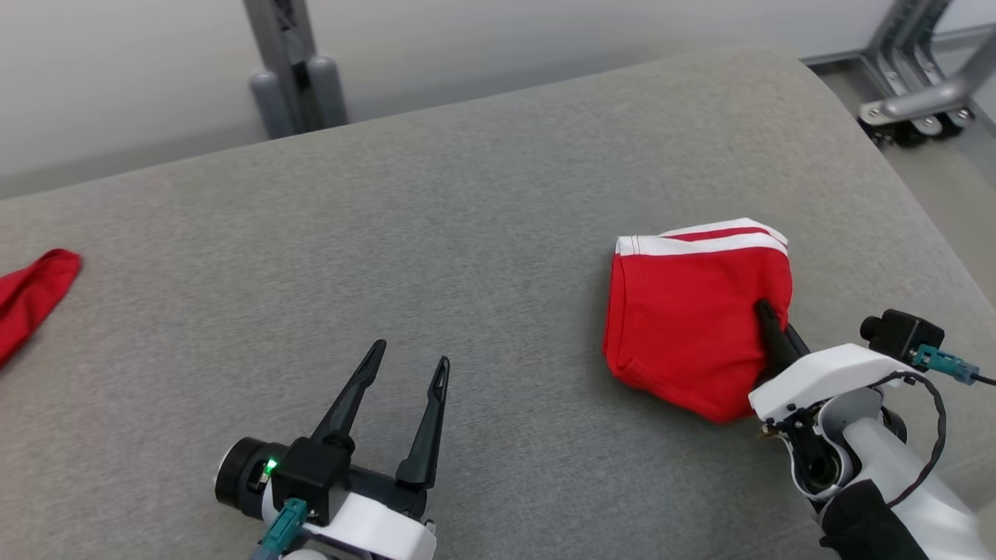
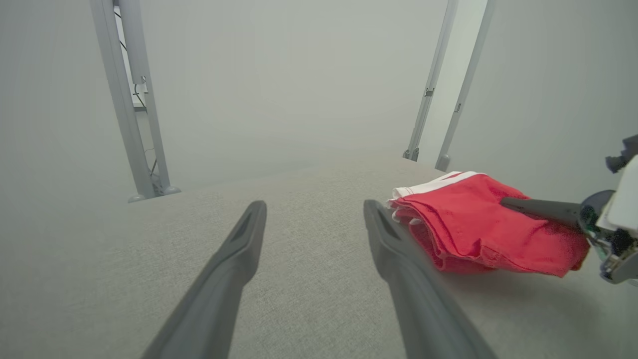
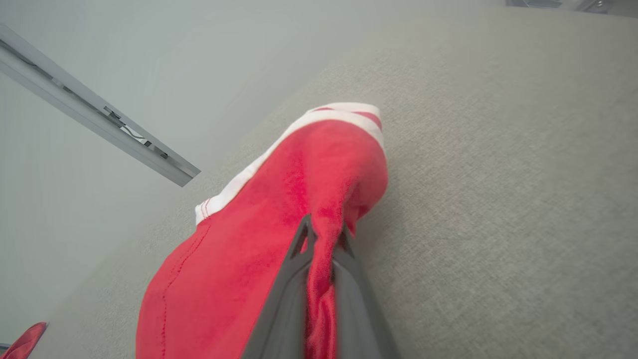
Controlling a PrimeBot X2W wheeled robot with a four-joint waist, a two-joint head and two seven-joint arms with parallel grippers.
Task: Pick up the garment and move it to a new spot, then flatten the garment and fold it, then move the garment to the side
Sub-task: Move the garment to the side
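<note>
The garment (image 1: 685, 311) is a folded red pair of shorts with a white-striped band, lying on the right part of the grey cushion. My right gripper (image 1: 770, 319) is shut on the garment's right edge; red cloth is pinched between its two dark fingers in the right wrist view (image 3: 323, 232). The left wrist view shows the garment (image 2: 478, 224) slightly raised at the held side, with the right gripper (image 2: 508, 202) on it. My left gripper (image 1: 408, 358) stands open and empty over bare cushion at the lower left, well apart from the garment; its spread fingers (image 2: 239, 239) frame bare fabric.
Another red piece of cloth (image 1: 31, 299) lies at the cushion's far left edge. The grey cushion (image 1: 389, 233) slopes off to the right, where a metal frame base (image 1: 918, 101) stands on the floor. A grey post (image 1: 292, 70) rises behind the cushion.
</note>
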